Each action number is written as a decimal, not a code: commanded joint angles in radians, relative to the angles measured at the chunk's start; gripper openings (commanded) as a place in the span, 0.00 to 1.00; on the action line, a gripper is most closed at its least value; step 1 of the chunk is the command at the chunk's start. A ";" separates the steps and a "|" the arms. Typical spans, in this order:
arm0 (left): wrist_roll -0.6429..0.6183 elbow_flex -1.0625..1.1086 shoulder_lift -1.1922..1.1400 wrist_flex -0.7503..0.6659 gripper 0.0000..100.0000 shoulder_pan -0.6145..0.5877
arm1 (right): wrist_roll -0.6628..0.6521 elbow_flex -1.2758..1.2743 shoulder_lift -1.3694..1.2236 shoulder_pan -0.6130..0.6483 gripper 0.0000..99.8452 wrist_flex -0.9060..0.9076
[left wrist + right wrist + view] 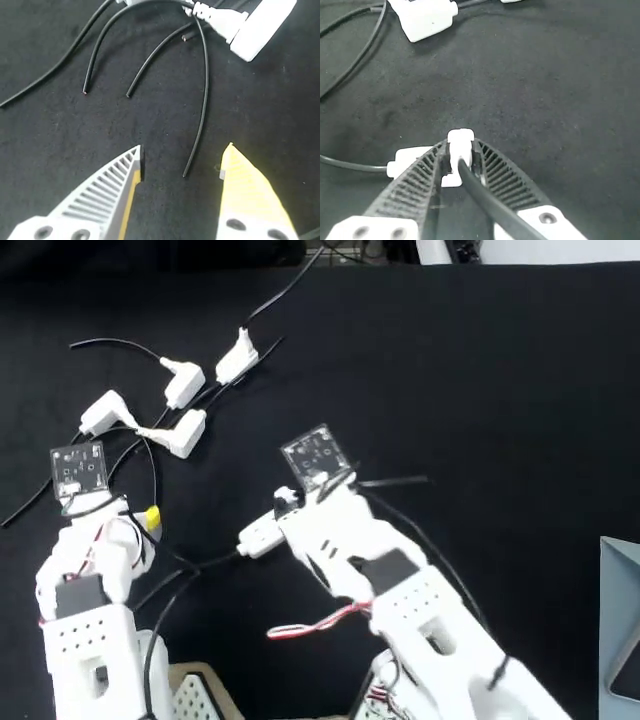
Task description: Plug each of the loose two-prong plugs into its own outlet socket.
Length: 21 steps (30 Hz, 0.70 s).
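Note:
My right gripper [460,155] is shut on a small white two-prong plug [460,141] whose black cable runs back between the fingers. A white socket piece [409,159] lies right beside it on the black cloth. From above, the right gripper [286,504] is mid-table with that white socket piece [258,534] just in front of it. My left gripper [182,160] stands open above loose black cable ends [186,172], holding nothing. In the high view the left gripper [150,516] is near the left side. Several white plugs and sockets [183,385] lie in a cluster at the far left.
Black cables [150,465] loop across the cloth between the cluster and the left arm. A white connector [255,30] lies beyond the left gripper, another white block [427,17] beyond the right one. A grey box [622,620] stands at the right edge.

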<state>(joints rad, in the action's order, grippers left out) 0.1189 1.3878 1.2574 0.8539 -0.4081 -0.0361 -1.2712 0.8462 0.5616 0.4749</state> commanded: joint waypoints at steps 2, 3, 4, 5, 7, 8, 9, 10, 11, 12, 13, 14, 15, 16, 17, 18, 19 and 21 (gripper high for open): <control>-0.006 0.041 0.109 -0.011 0.26 -0.005 | -0.003 0.110 -0.203 0.017 0.01 -0.063; -0.006 0.050 0.126 -0.011 0.26 -0.005 | -0.003 0.127 -0.231 0.020 0.01 -0.061; -0.006 0.056 0.143 -0.011 0.26 -0.005 | -0.003 0.137 -0.251 0.021 0.01 -0.061; -0.006 0.062 0.157 -0.011 0.26 -0.005 | -0.003 0.148 -0.266 0.023 0.01 -0.055; -0.006 0.073 0.183 -0.011 0.26 -0.005 | -0.003 0.176 -0.272 0.040 0.01 -0.008; -0.006 0.079 0.192 -0.011 0.26 -0.005 | -0.003 0.191 -0.265 0.046 0.01 0.023; -0.006 0.082 0.201 -0.011 0.26 -0.005 | -0.002 0.208 -0.252 0.048 0.01 0.060; -0.006 0.087 0.209 -0.009 0.26 -0.005 | 0.008 0.223 -0.239 0.049 0.01 0.091; -0.006 0.087 0.213 0.002 0.26 -0.005 | 0.031 0.237 -0.222 0.049 0.01 0.117; -0.005 0.084 0.221 0.018 0.26 -0.005 | 0.046 0.251 -0.213 0.049 0.01 0.140; -0.005 0.082 0.227 0.031 0.26 -0.004 | 0.054 0.252 -0.205 0.049 0.01 0.150; -0.005 0.082 0.233 0.038 0.26 -0.004 | 0.052 0.254 -0.203 0.049 0.01 0.153; -0.005 0.085 0.242 0.040 0.26 -0.004 | 0.052 0.252 -0.208 0.049 0.01 0.150; -0.005 0.087 0.250 0.043 0.26 -0.004 | 0.052 0.251 -0.219 0.049 0.01 0.143; -0.005 0.087 0.258 0.046 0.26 -0.004 | 0.052 0.249 -0.234 0.048 0.01 0.133; -0.005 0.088 0.264 0.046 0.26 -0.004 | 0.052 0.249 -0.251 0.048 0.01 0.126; -0.005 0.093 0.269 0.046 0.26 -0.004 | 0.052 0.249 -0.271 0.048 0.01 0.120; -0.005 0.097 0.278 0.046 0.26 -0.001 | 0.052 0.252 -0.305 0.048 0.01 0.107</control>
<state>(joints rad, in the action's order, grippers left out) 0.1189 1.4845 1.5152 0.8968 -0.4081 0.0069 -1.0733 0.5838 0.5938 0.6145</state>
